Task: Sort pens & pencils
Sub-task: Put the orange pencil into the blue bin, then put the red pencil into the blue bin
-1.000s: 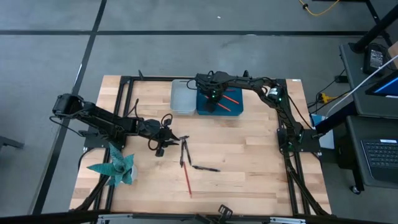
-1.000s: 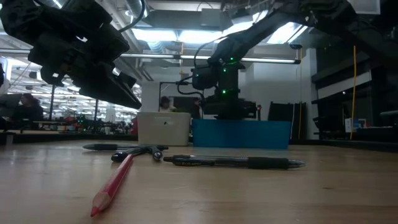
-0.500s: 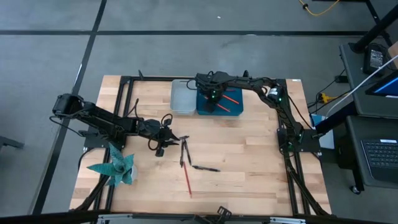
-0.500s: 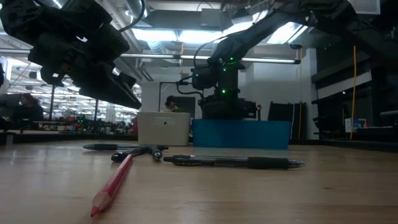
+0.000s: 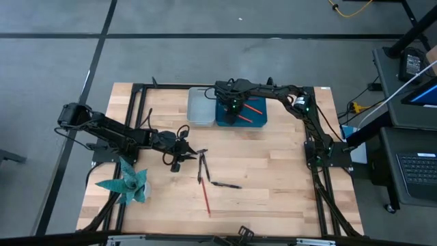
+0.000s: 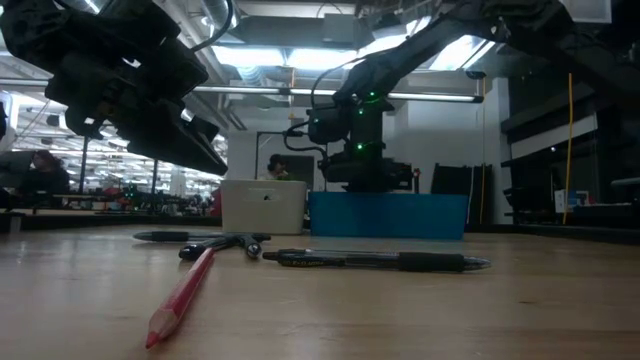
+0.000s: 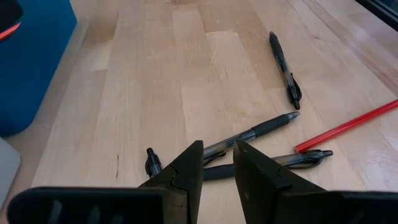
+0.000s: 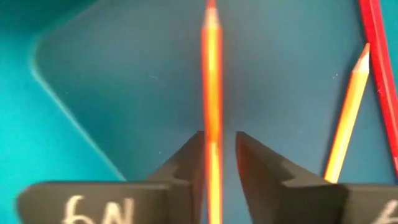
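Hovering inside the blue bin [image 5: 259,120] at the table's far side, your right gripper [image 8: 219,146] stands part-open around an orange pencil [image 8: 212,74] lying lengthwise between its fingers; your nearer left gripper [image 7: 217,163], slightly parted and empty, faces the pens [image 7: 249,134].

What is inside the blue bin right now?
The blue bin holds orange and red pencils, two lying on its floor. A third orange pencil sits between the fingers of the right claw. That arm hides part of the bin from above, so the full count is unclear.
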